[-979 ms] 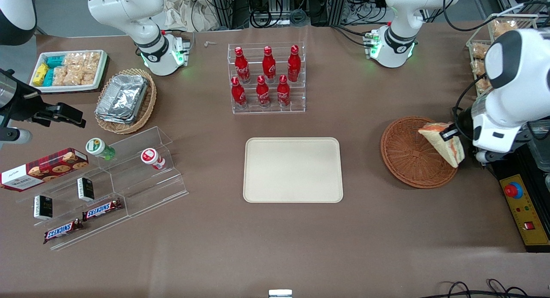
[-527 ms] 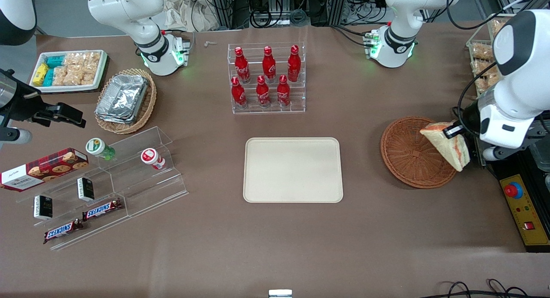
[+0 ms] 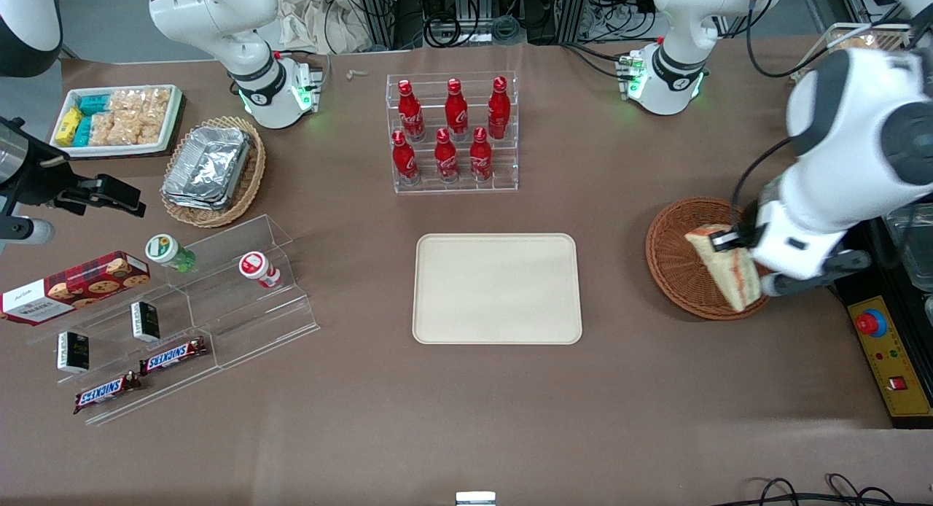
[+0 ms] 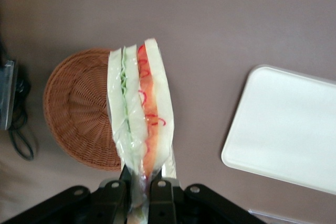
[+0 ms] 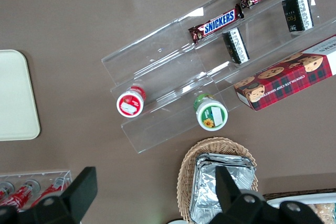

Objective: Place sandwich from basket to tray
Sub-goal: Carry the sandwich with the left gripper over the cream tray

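The gripper (image 4: 137, 190) pinches the sandwich (image 3: 723, 267) by one corner, lifted clear above the basket (image 3: 674, 262) so it can travel to the tray (image 3: 497, 288)

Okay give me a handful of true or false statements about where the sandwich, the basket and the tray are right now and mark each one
1. The gripper is shut on the sandwich. True.
2. The sandwich lies flat on the tray. False: it hangs in the gripper above the basket, and the tray has nothing on it.
3. The basket lies toward the working arm's end of the table from the tray. True.
4. The basket holds a second sandwich. False: no other sandwich shows in it.
5. The sandwich's red and green filling shows along its cut edge in the left wrist view. True.
6. The tray touches the basket. False: bare table separates them.
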You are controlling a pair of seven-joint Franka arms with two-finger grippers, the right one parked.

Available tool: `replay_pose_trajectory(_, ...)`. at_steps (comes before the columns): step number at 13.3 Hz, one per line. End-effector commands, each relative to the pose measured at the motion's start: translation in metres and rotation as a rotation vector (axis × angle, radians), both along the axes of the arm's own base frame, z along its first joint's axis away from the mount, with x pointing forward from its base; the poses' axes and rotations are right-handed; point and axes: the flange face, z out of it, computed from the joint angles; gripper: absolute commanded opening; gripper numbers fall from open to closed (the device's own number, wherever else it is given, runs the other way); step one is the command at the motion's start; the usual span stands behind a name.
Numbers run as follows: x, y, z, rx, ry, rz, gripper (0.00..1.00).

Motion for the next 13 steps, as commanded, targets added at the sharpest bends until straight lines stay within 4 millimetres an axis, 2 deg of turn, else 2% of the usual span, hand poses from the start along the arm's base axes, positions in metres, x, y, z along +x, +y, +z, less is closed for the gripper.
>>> replay_pose_trajectory(1, 0.01, -0.046, -0.013, -0.016, 0.022, -0.073, 0.0)
replay_pose_trajectory(4, 0.002, -0.104, -0.025, -0.047, 0.007, -0.149, 0.0)
replay_pose_trajectory(5, 0.001, -0.114, -0.032, -0.06, 0.002, -0.166, 0.0)
replay_pose_trajectory(8, 0.004, -0.139, -0.066, -0.102, 0.02, -0.2, 0.0)
replay_pose_trajectory(11, 0.006, -0.167, -0.114, -0.156, 0.029, -0.226, 0.0)
replay_pose_trajectory(12, -0.003, -0.19, -0.127, -0.155, 0.029, -0.26, 0.0)
replay_pose_trajectory(13, -0.008, -0.201, -0.141, -0.123, 0.032, -0.288, 0.0)
